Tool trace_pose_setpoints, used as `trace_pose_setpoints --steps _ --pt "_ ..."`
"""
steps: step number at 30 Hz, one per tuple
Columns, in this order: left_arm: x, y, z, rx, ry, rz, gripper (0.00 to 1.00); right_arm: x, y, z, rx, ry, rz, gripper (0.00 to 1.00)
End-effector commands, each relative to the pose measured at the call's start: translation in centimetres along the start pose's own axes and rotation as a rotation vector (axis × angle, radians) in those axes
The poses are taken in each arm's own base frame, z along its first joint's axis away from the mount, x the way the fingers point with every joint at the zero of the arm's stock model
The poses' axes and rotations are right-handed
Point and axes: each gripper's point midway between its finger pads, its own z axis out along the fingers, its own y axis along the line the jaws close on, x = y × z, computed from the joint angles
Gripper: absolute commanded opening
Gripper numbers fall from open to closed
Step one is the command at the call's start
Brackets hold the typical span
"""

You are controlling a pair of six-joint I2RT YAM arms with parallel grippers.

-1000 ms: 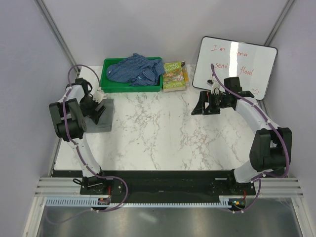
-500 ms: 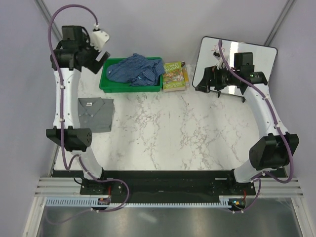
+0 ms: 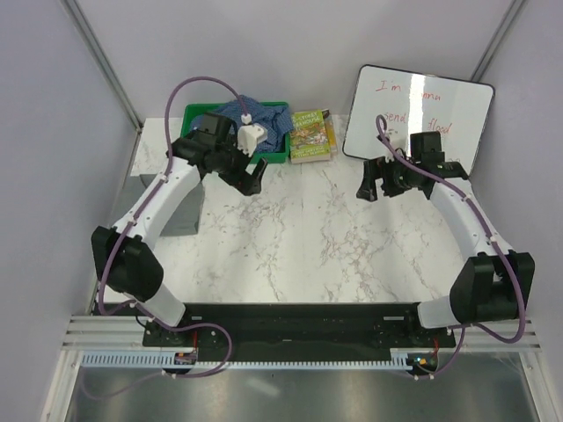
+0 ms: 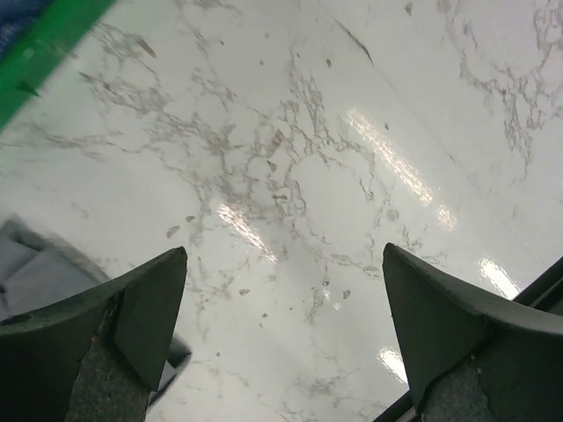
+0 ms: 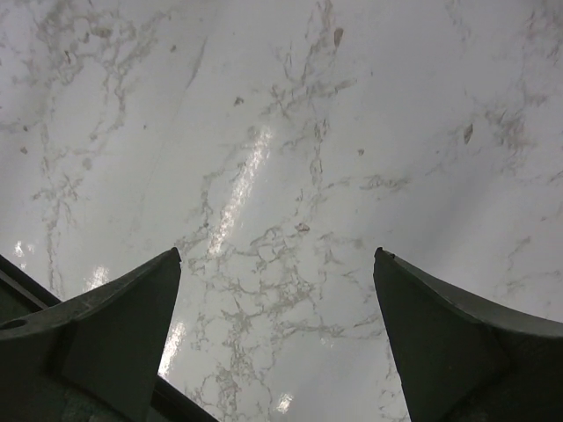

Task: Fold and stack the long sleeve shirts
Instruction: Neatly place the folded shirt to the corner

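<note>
At the far left edge of the tabletop, the grey shirt lies folded into a flat rectangle. The left arm crosses over it, so from above only its right side and a small corner by the wall show. In the left wrist view a bit of the same grey cloth sits at the lower left, partly behind one finger.

Right of it, the left hand hangs over bare marble just in front of the green bin. Its two fingers stand wide apart with nothing between them except the veined surface below. A strip of the bin's green wall cuts the upper left corner of that wrist view.

The bin stands at the back of the tabletop. The blue checked shirt lies crumpled inside it, heaped above the rim and partly hidden by the left wrist and its cable. A book with a colourful cover lies flat just beside the bin's right wall.

Farther right, a whiteboard with red handwriting fills the back right corner. The right hand hovers in front of its lower left edge, at the end of the right arm, which bends in from the right side. Its fingers are also spread wide and hold nothing. The right wrist view shows only glossy marble between them. Both shirts are well apart from this hand.
</note>
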Motion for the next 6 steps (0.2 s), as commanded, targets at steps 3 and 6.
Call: trace_pose_setpoints --steps 3,6 --pt "1.7 0.2 0.8 -0.058 -0.055 -0.067 0.99 2.2 -0.5 0.6 0.025 -0.014 -0.024 0.98" --pt "2.0 0.1 1.1 -0.052 -0.064 -0.084 0.99 2.2 -0.6 0.9 0.026 -0.011 -0.025 0.98"
